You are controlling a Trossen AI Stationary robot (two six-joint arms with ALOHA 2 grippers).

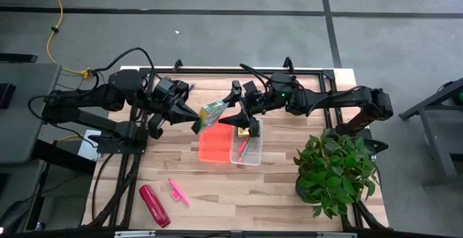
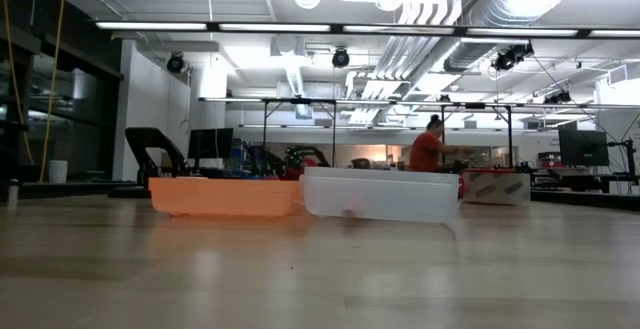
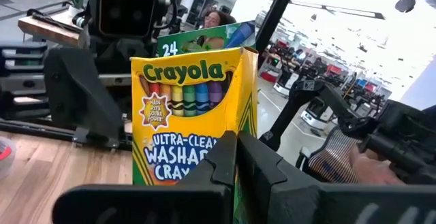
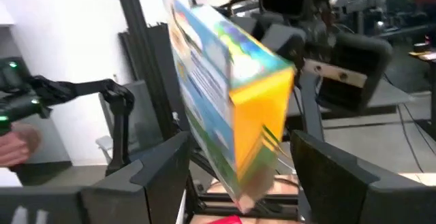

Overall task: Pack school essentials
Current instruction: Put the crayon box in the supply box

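A yellow-and-green crayon box [image 1: 212, 112] hangs in the air between my two grippers, above the orange tray [image 1: 215, 145]. My left gripper [image 1: 194, 119] is shut on it; the left wrist view shows its yellow front [image 3: 187, 108]. My right gripper [image 1: 233, 112] is open, its fingers [image 4: 160, 166] standing on either side of the box [image 4: 231, 94] without touching it. The clear bin [image 1: 255, 155] holds green and pink pencils [image 1: 244, 146] and a yellowish thing [image 1: 251, 131] that I cannot identify. A pink marker [image 1: 178, 192] lies on the table near its near edge. My left gripper holds the crayon box by its lower end [image 3: 204, 166], pinched between the two fingers [image 3: 225, 159]. The fingers come slanting from the table's left. The box is lifted clear and stands tilted, its top end pointing up.
The orange tray [image 2: 225, 197] and the clear bin [image 2: 380, 195] stand side by side in the table's middle. A long red glossy object [image 1: 154, 205] lies near the near left corner. A potted plant [image 1: 334, 167] fills the near right corner. A person [image 2: 428, 151] is in the room behind.
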